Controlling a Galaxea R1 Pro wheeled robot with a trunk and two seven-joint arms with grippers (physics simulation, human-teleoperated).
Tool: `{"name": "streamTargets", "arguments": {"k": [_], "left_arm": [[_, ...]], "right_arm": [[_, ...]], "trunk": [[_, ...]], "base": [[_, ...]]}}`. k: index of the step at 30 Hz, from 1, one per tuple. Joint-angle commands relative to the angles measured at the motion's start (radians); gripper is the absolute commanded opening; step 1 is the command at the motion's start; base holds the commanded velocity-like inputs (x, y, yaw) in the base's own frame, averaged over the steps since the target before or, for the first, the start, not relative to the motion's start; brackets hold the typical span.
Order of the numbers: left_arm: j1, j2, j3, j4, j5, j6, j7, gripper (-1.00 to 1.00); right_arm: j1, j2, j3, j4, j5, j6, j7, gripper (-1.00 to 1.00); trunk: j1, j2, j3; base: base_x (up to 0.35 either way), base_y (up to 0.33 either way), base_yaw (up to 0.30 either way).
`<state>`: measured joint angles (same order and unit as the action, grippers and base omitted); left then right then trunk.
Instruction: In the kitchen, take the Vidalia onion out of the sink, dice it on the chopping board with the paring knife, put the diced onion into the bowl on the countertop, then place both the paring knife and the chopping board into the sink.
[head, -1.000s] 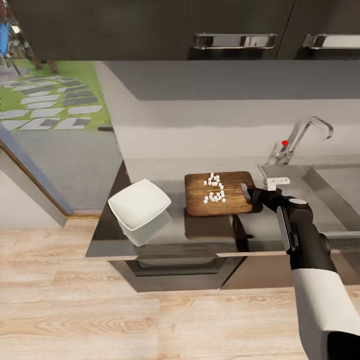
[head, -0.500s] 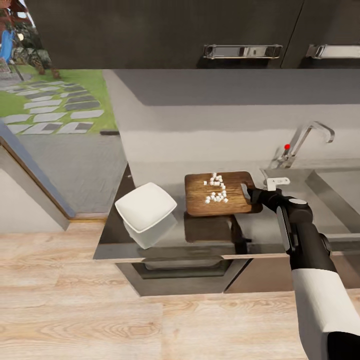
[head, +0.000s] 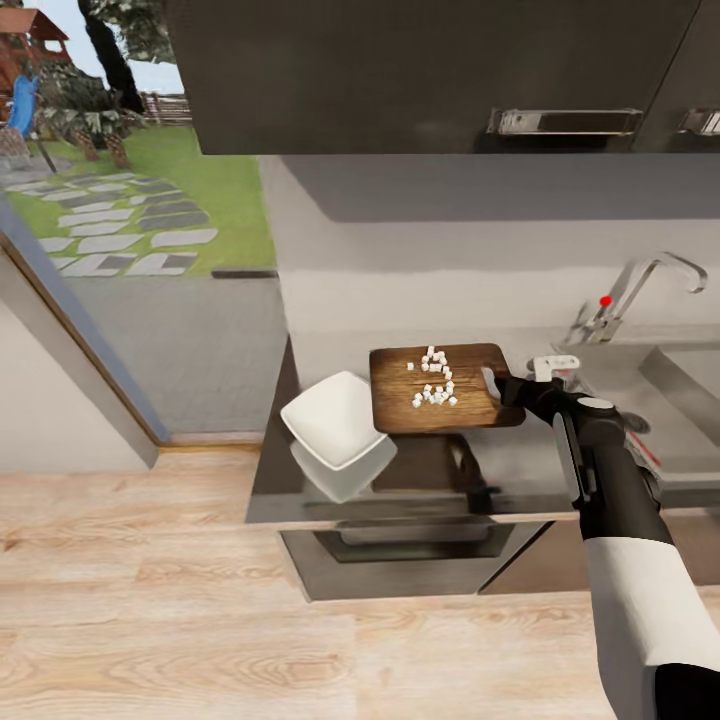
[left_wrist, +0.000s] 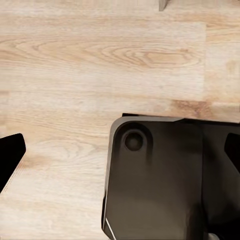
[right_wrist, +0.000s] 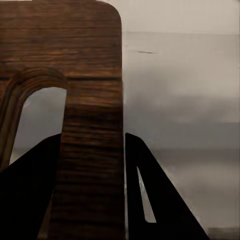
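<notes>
Since a second ago the whole head picture has slid, so the camera moved; the bowl (head: 335, 420) now sits just left of the chopping board (head: 440, 388), which the right hand (head: 497, 383) grips by its handle, diced onion (head: 433, 382) on top, above the bench (head: 520, 470). Left wrist view: wooden floor (left_wrist: 75, 75); I cannot tell that hand's state. Right wrist view: the fingers (right_wrist: 150, 195) clamp the board's handle.

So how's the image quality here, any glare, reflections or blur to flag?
Head view: sharp; the glossy countertop mirrors the bowl and the chopping board, which the right gripper holds by its handle. Right wrist view: the board sits so close it looks soft, dark fingers either side. Left wrist view: even light on wood floor, no glare.
</notes>
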<state>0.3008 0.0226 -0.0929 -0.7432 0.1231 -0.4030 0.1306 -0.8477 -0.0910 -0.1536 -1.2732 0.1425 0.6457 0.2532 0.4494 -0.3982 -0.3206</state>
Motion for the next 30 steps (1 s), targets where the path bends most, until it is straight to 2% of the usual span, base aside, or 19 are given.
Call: {"name": "streamTargets", "arguments": {"k": [1, 15, 22, 30], "left_arm": [[0.0, 0.002, -0.008, -0.001, 0.01, -0.002, 0.007, 1.0], [0.0, 0.002, -0.008, -0.001, 0.01, -0.002, 0.007, 1.0], [0.0, 0.002, -0.008, -0.002, 0.01, -0.003, 0.007, 1.0], [0.0, 0.002, -0.008, -0.002, 0.01, -0.003, 0.007, 1.0]], "right_arm": [[-0.001, 0.0, -0.001, -0.002, 0.008, 0.005, 0.009, -1.0], [-0.001, 0.0, -0.001, -0.002, 0.008, 0.005, 0.009, -1.0], [-0.001, 0.0, -0.001, -0.002, 0.008, 0.005, 0.009, -1.0], [-0.001, 0.0, -0.001, 0.011, 0.008, 0.005, 0.009, -1.0]], "trunk": [[0.001, -0.002, 0.0], [0.001, -0.002, 0.023], [0.001, -0.002, 0.034], [0.001, -0.002, 0.045]], "base": [[0.0, 0.302, 0.0], [0.066, 0.3, 0.0], [0.205, 0.283, 0.0], [0.045, 0.045, 0.0]]}}
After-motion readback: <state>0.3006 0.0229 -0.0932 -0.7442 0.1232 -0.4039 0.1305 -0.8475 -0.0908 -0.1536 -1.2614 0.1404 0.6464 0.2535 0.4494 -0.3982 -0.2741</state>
